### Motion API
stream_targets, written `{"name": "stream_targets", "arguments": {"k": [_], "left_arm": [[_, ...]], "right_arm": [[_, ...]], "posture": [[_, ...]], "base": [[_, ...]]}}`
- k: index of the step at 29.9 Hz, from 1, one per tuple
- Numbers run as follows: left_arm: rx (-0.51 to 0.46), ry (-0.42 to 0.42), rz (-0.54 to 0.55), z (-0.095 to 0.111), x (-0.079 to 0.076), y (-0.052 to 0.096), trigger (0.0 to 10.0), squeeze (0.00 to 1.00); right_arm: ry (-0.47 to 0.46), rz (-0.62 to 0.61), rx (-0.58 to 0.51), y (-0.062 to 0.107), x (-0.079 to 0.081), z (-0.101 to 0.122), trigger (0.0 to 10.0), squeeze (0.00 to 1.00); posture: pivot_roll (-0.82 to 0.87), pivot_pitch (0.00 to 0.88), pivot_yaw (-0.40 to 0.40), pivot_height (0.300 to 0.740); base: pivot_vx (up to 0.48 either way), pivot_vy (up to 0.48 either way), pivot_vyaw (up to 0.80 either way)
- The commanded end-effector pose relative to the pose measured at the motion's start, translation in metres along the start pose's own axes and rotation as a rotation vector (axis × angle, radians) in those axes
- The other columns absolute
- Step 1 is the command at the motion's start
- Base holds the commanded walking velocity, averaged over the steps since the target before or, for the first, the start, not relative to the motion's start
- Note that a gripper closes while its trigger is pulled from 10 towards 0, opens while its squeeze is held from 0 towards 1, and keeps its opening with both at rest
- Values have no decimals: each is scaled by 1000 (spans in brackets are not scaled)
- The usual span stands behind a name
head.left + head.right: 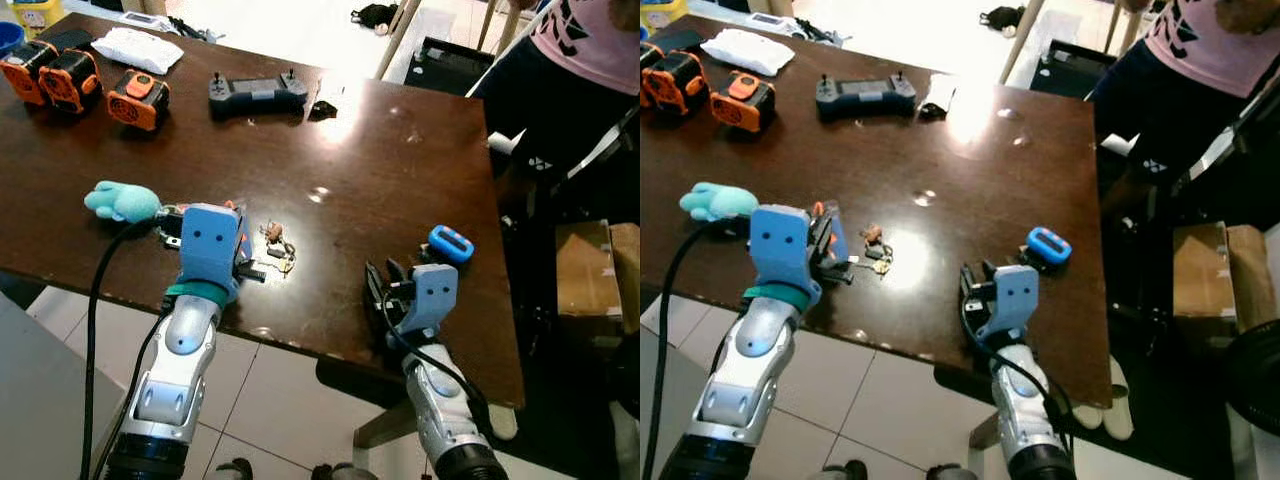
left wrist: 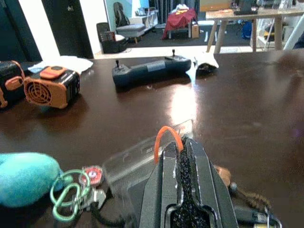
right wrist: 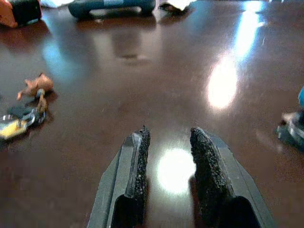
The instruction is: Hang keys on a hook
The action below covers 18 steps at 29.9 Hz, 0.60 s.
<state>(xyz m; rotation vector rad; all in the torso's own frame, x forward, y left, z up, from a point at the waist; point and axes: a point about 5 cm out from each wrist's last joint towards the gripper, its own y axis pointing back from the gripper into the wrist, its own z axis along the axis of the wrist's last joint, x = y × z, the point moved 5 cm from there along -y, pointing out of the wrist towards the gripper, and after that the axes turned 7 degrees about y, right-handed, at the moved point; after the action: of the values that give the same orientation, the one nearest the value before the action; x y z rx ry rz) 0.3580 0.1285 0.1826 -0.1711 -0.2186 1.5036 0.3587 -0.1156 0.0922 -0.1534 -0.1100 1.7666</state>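
A bunch of keys [image 1: 279, 252] with a small brown charm [image 3: 38, 85] lies on the dark wooden table [image 1: 400, 180] near its front edge. My left gripper [image 1: 252, 268] is just left of the keys, low over the table, its fingers [image 2: 183, 156] pressed shut. An orange loop [image 2: 166, 135] and a blurred clear plastic piece [image 2: 142, 152] sit against its tip; I cannot tell whether they are gripped. My right gripper [image 1: 385, 285] stands open over the front edge, right of the keys, with nothing between its pads [image 3: 140, 156].
A teal plush [image 1: 120, 200] with a green carabiner [image 2: 69, 197] lies left of my left gripper. A blue object [image 1: 450, 243] sits near my right gripper. Orange battery packs [image 1: 138, 98], a controller [image 1: 257, 93] and a white cloth [image 1: 137, 48] line the far side. A person [image 1: 590, 40] stands at the right.
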Motion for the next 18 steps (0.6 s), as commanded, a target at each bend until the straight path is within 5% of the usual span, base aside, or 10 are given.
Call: {"name": "stream_targets", "arguments": {"k": [1,18], "left_arm": [[16,-19,-9,-6,-3,3,10000,0],[6,-31,-7,-6,-3,3,10000,0]], "right_arm": [[-9,-5,23,3,0,-5,10000,0],[9,6,35,1,0,-6,10000,0]], "posture": [[-88,97,-31,740],[-84,97,-35,740]], "base": [[-368,0,0],[-368,0,0]]}}
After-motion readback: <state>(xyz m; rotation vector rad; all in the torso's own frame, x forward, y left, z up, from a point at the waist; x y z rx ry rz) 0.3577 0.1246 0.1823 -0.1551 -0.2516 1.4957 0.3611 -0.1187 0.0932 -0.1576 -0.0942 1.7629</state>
